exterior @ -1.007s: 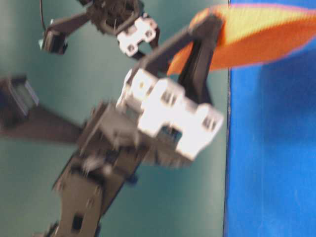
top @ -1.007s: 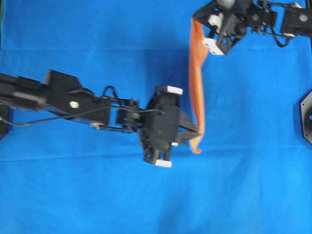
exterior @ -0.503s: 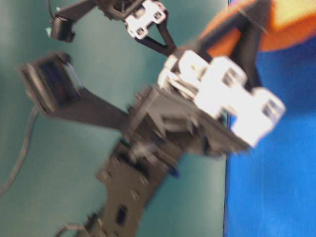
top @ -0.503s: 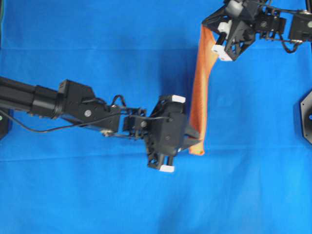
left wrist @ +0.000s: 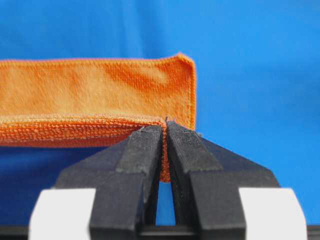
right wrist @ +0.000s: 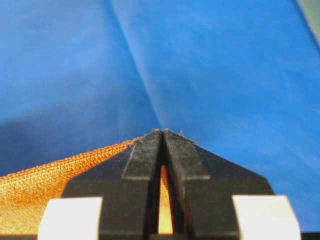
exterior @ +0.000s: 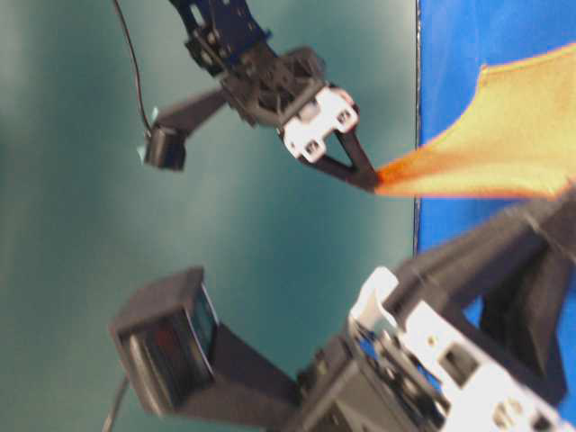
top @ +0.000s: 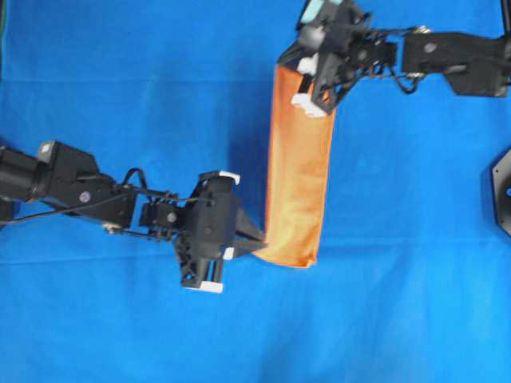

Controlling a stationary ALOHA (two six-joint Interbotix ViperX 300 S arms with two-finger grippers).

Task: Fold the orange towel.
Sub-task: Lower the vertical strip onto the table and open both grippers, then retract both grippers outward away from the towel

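Observation:
The orange towel (top: 298,183) hangs as a long strip between both grippers above the blue cloth, its lower right corner sagging toward the cloth. My left gripper (top: 257,243) is shut on the towel's near left corner; in the left wrist view (left wrist: 165,131) orange hem (left wrist: 100,130) is pinched between the pads and the towel stretches away to the left. My right gripper (top: 307,89) is shut on the far end; in the right wrist view (right wrist: 163,134) orange fabric (right wrist: 30,187) shows between the fingers. At table level the towel (exterior: 504,144) is held off the surface by the right gripper (exterior: 367,180).
A large blue cloth (top: 415,303) covers the whole table. A black robot base (top: 501,191) sits at the right edge. The left arm (top: 72,187) lies across the left side, the right arm (top: 447,60) across the top right.
Both grippers have moved left with the towel. The towel has spread from a narrow edge-on strip into a wider band. The left arm has drawn back toward the left.

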